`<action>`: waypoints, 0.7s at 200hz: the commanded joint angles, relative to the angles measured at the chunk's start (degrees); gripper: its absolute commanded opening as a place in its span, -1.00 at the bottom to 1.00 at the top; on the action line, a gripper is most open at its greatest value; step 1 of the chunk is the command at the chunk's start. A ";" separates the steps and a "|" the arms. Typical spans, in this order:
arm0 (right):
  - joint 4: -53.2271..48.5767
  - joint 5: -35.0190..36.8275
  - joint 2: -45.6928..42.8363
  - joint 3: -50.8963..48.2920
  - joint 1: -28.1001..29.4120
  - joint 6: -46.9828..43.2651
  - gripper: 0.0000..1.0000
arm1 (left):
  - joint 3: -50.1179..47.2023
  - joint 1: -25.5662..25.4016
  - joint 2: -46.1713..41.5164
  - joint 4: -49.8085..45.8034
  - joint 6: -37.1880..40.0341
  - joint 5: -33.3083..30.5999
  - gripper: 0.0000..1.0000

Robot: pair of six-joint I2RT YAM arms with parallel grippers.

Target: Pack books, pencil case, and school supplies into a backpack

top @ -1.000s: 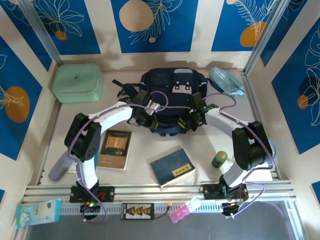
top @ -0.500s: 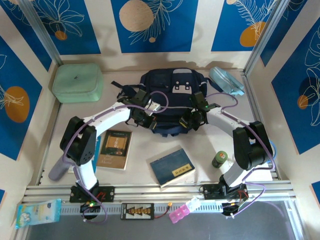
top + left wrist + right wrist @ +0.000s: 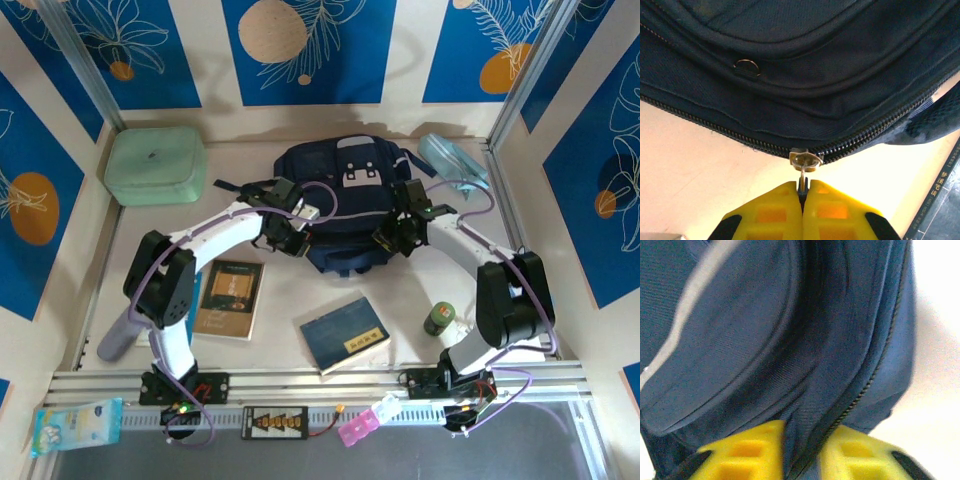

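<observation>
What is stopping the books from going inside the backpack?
The zipper of the backpack looks closed on both sides of the slider, so no opening shows. The left gripper is pinching the zipper pull. The tan book and navy book lie on the table.

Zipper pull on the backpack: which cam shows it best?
Left wrist: the zipper pull hangs centred and sharp, pinched by the shut left gripper at the edge of the backpack. Top external has it too small to make out beneath that gripper. Right wrist gives blurred zipper teeth.
</observation>
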 commanded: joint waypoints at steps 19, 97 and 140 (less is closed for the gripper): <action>-4.43 1.09 -9.57 -0.75 1.81 4.32 0.06 | 3.18 -2.73 0.85 2.55 -6.98 6.64 -1.00; -6.38 2.66 -15.50 -6.57 6.88 20.56 0.53 | 9.21 -7.44 5.10 6.16 -12.16 8.09 -1.00; -2.81 0.55 -9.20 -5.31 7.47 21.63 0.56 | 8.70 -8.19 6.15 7.33 -13.19 8.51 -1.00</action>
